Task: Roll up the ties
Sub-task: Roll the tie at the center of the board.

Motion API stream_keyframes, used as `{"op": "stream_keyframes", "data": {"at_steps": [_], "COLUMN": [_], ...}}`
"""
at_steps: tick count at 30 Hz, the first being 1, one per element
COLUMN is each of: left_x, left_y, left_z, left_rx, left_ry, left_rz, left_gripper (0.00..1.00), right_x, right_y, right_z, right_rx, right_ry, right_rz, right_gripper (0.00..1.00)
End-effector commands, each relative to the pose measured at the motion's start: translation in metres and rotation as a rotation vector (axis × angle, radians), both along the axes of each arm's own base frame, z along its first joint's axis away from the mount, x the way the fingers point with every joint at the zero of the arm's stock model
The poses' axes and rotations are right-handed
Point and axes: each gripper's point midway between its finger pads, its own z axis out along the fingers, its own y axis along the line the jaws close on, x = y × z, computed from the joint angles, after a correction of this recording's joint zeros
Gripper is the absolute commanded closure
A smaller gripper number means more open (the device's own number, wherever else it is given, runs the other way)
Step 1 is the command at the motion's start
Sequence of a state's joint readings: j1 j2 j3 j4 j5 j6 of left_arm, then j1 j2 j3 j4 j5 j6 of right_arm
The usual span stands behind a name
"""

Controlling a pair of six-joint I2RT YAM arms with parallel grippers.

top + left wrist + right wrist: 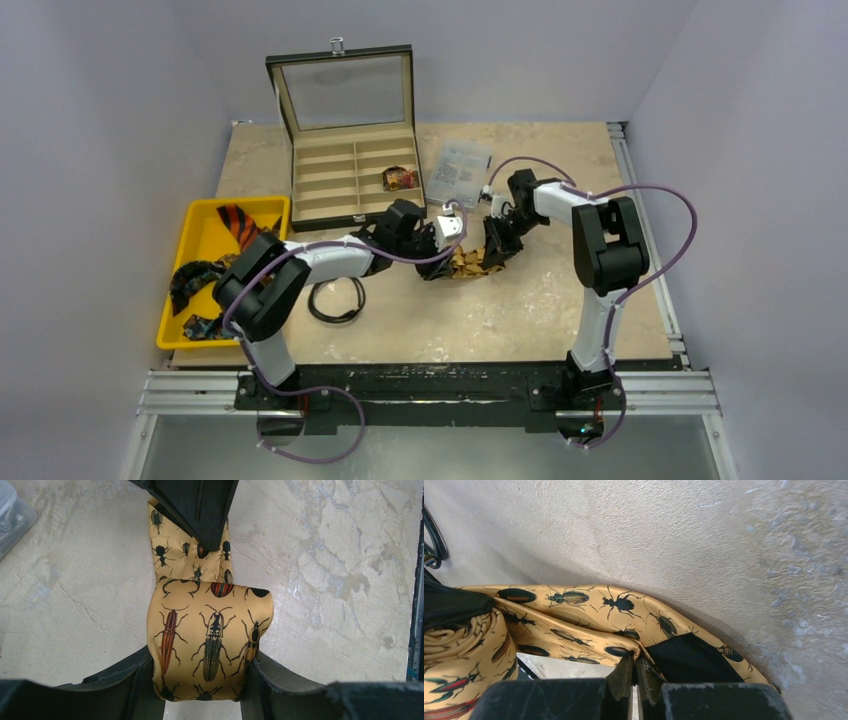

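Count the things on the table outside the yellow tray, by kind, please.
Ties: 2, the gold tie held by the left tool and right tool, and a rolled tie in the compartment box.
Compartment box: 1.
Clear plastic container: 1.
Black cable loop: 1.
Total: 5.

Rolled gold beetle-print tie (210,635), apparently snug in left hand (197,682).

We are seeing a dark box (325,186) standing open at the back of the pale surface (500,310), a clear plastic container lying just beside it. A yellow tray (205,240) is sitting left, a black cable loop (336,319) nearby.
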State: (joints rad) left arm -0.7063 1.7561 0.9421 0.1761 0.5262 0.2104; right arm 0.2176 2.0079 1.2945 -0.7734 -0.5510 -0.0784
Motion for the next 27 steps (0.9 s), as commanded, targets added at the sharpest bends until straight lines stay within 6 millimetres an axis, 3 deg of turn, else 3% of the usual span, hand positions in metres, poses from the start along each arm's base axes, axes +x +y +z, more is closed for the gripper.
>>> {"op": "stream_keyframes", "data": {"at_steps": [1, 5, 10, 12, 16, 18, 21, 24, 27], "left_x": [0.006, -0.008, -0.022, -0.024, -0.031, -0.033, -0.036, -0.037, -0.037], "left_y": [0.032, 0.048, 0.054, 0.056, 0.060, 0.061, 0.060, 0.060, 0.060], "left_z": [-0.033, -0.069, -0.091, -0.095, -0.103, -0.106, -0.106, -0.107, -0.107], "left_rx": [0.179, 0.323, 0.435, 0.447, 0.463, 0.467, 0.466, 0.469, 0.476], "left_ry": [0.078, 0.110, 0.125, 0.133, 0.130, 0.135, 0.140, 0.150, 0.158], "left_rz": [0.086, 0.060, 0.029, 0.028, -0.007, -0.017, -0.033, -0.042, -0.037], "left_gripper": [1.00, 1.00, 1.00, 1.00, 1.00, 1.00, 1.00, 1.00, 1.00], "right_x": [-0.002, -0.007, -0.012, -0.014, -0.001, 0.008, 0.021, 0.029, 0.030], "right_y": [-0.055, -0.052, -0.046, -0.038, -0.022, -0.012, -0.005, -0.003, -0.005], "right_z": [-0.045, -0.043, -0.036, -0.029, 0.004, 0.024, 0.046, 0.048, 0.034], "right_rx": [-0.276, -0.260, -0.227, -0.178, -0.047, 0.025, 0.091, 0.102, 0.080], "right_ry": [-0.020, 0.004, 0.008, 0.011, -0.044, -0.084, -0.143, -0.162, -0.140], "right_rz": [0.029, 0.023, 0.021, 0.021, 0.011, 0.021, 0.028, 0.028, 0.022], "right_gripper": [1.00, 1.00, 1.00, 0.97, 0.73, 0.66, 0.62, 0.62, 0.63]}}
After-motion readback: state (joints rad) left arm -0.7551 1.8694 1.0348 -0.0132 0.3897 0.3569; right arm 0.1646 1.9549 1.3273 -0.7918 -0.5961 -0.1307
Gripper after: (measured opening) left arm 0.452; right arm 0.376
